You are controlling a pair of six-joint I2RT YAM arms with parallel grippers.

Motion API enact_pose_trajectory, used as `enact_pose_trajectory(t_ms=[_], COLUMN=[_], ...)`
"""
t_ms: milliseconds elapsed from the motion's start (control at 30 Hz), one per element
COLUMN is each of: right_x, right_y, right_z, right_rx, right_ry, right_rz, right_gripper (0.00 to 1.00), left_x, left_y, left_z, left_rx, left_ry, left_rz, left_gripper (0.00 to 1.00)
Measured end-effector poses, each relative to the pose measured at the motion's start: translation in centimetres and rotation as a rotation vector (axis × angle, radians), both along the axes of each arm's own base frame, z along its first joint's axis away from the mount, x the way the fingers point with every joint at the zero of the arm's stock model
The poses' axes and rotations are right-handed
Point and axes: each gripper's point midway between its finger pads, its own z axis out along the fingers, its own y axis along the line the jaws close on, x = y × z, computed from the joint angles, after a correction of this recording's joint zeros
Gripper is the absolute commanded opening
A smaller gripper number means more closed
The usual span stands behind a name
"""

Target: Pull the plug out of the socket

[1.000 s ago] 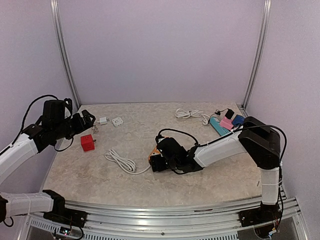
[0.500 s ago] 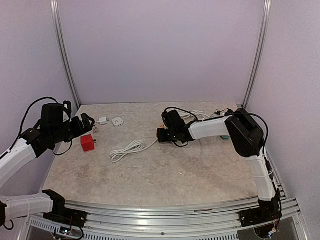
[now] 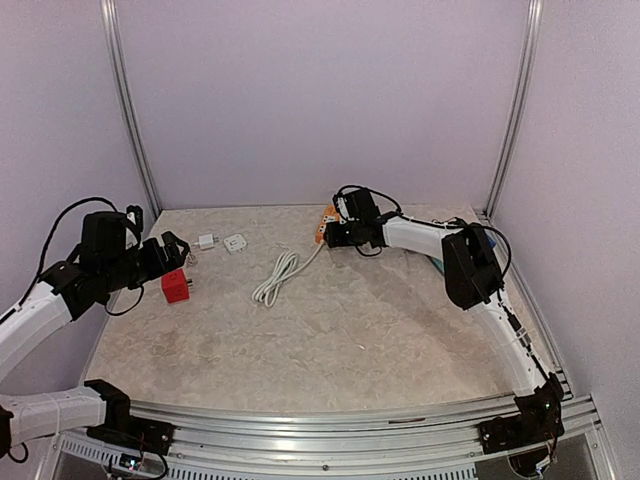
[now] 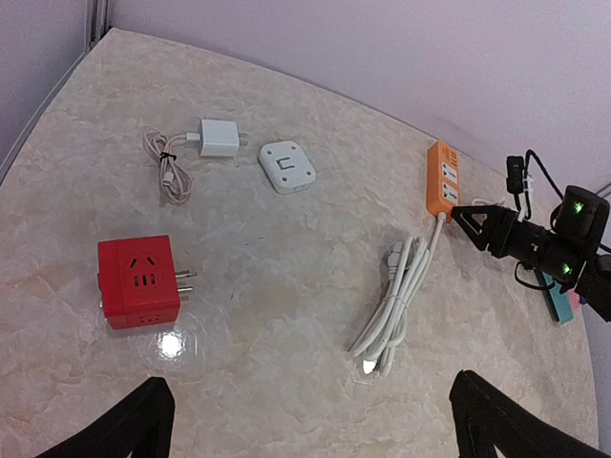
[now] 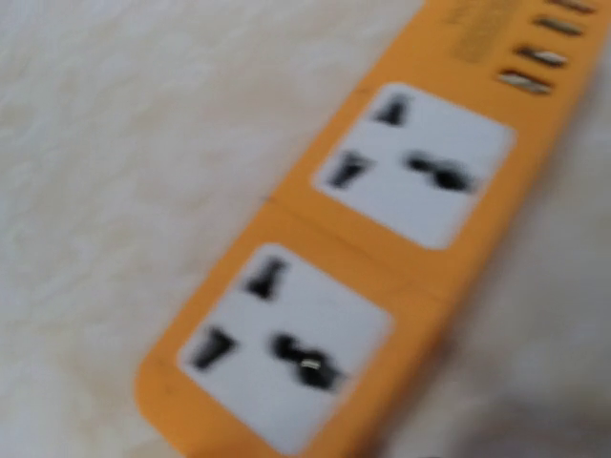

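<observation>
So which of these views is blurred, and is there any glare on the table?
Right wrist view: the orange power strip is smeared and soft, socket holes without sharp edges. Left wrist view: sharp, with a bright glare spot on the table beside the red cube adapter and another by the white cable. Top external view: even soft light, no glare on the table.

Both arms wear smooth white casings on their long links, broken up by blocky black joint housings. A thin black cable loops loosely off the upper joint of the left arm [image 3: 40, 305], and similar black cables arch over the wrist of the right arm [image 3: 425, 237], where two small green lights [image 4: 571, 205] glow. The left end effector [image 4: 310, 386] has matte black, tapering fingers [image 4: 134, 429].
</observation>
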Motion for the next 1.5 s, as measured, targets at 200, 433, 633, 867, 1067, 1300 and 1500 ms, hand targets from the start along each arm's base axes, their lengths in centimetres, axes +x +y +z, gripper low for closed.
enact_pose_trajectory(t_ms=[200, 433, 633, 867, 1067, 1300, 1500], right_x=[0.0, -2.2, -0.7, 1.8, 3.8, 5.4, 5.0], right_y=[-2.7, -5.6, -9.4, -14.5, -16.5, -17.3, -16.8], right_z=[0.7, 5.7, 9.4, 7.8, 5.4, 3.1, 1.7], right_rx=[-0.043, -0.076, -0.088, -0.154, -0.190, -0.199, -0.174], right_ry=[-0.009, -0.069, -0.152, -0.148, -0.132, -0.103, -0.059], right_rz=[0.025, 0.002, -0.084, -0.204, -0.260, -0.266, -0.219], right_gripper=[0.76, 0.78, 0.82, 0.88, 0.91, 0.79, 0.66], left_x=[-0.2, -0.5, -0.8, -0.8, -0.8, -0.9, -0.9], left_y=[-0.1, -0.4, -0.6, -0.6, -0.7, -0.5, -0.4], left_z=[-0.2, -0.3, 0.1, 0.1, 0.1, 0.4, 0.5], left_rx=[0.002, -0.007, -0.013, -0.013, -0.012, -0.012, -0.011], left_ry=[0.001, -0.006, -0.018, -0.019, -0.019, -0.030, -0.033], left_rz=[-0.010, -0.027, -0.036, -0.037, -0.037, -0.033, -0.028], left_gripper=[0.99, 0.99, 0.99, 0.99, 0.99, 0.99, 0.99])
